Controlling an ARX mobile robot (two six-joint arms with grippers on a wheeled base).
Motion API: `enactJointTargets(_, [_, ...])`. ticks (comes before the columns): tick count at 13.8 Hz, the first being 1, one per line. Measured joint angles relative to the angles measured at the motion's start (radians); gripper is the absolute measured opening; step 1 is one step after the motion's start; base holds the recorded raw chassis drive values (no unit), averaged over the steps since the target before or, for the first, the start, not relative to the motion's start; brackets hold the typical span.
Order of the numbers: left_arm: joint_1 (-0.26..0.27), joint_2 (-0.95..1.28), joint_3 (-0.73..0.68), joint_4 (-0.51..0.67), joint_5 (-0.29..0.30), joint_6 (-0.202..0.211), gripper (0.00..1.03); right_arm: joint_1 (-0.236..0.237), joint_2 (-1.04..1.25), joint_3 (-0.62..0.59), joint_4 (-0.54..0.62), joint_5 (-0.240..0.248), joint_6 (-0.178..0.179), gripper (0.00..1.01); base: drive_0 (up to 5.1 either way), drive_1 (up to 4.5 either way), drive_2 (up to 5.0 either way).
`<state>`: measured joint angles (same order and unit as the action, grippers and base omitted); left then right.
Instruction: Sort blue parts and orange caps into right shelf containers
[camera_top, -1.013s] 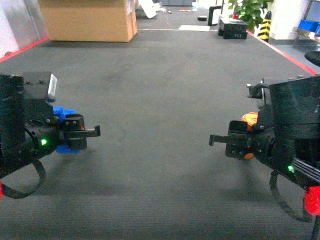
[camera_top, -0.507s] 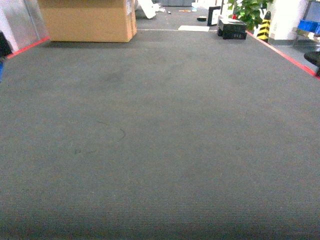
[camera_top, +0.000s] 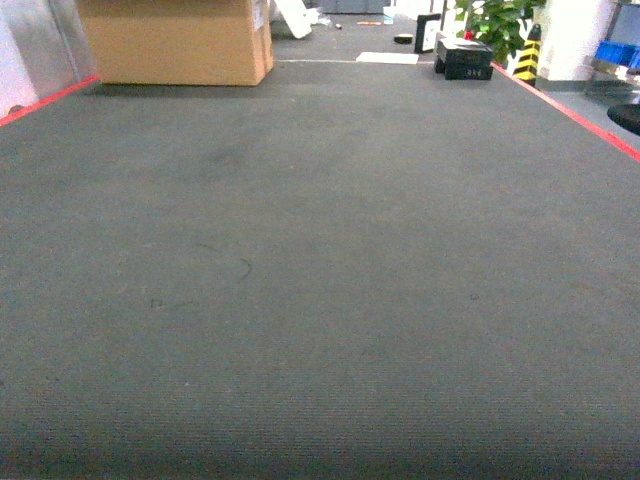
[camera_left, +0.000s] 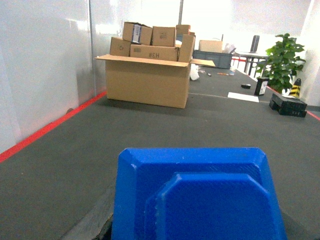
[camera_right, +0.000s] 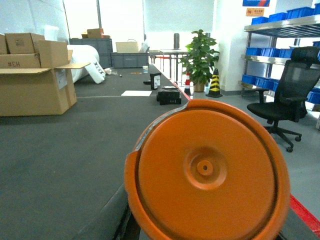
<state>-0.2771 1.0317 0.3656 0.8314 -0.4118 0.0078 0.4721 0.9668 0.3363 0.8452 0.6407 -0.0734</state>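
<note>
A blue part (camera_left: 199, 196) fills the bottom of the left wrist view, very close to the camera; an orange cap (camera_right: 207, 172) fills the right wrist view the same way; no claw fingers show, so I cannot tell their grip; farther off sits a brown box (camera_left: 147, 80), and blue shelf bins (camera_right: 262, 51) stand far right.

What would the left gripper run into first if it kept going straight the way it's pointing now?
Nothing close. Past the blue part filling the left wrist view, bare dark carpet runs ahead. The open cardboard box sits far off and slightly left, so it might be the first obstacle, though depth is hard to judge.
</note>
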Motion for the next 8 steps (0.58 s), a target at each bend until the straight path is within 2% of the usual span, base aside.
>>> enactJointTargets(1, [-0.001, 0.0, 0.0, 0.004, 0.0, 0.0, 0.44, -0.001, 0.002, -0.001, -0.002, 0.002, -0.005, 0.43, 0.0, 0.0, 0.0])
enactJointTargets(2, [0.037, -0.052, 0.008, -0.177, 0.108, -0.003, 0.44, -0.037, -0.05, 0.011, -0.188, -0.111, 0.013, 0.43, 0.0, 0.0, 0.0])
enactJointTargets(3, [0.069, -0.126, -0.042, -0.25, 0.19, -0.003, 0.44, -0.095, -0.138, -0.023, -0.31, -0.232, 0.04, 0.43, 0.0, 0.0, 0.0])
enactJointTargets(4, [0.1, -0.172, -0.096, -0.25, 0.222, -0.003, 0.44, -0.148, -0.203, -0.081, -0.34, -0.303, 0.054, 0.43, 0.0, 0.0, 0.0])
enactJointTargets(6, [0.133, -0.241, -0.161, -0.256, 0.272, -0.003, 0.44, -0.219, -0.278, -0.15, -0.36, -0.381, 0.059, 0.43, 0.0, 0.0, 0.0])
enactJointTargets(8, [0.166, -0.309, -0.212, -0.275, 0.295, -0.003, 0.43, -0.273, -0.352, -0.193, -0.381, -0.438, 0.059, 0.43, 0.0, 0.0, 0.0])
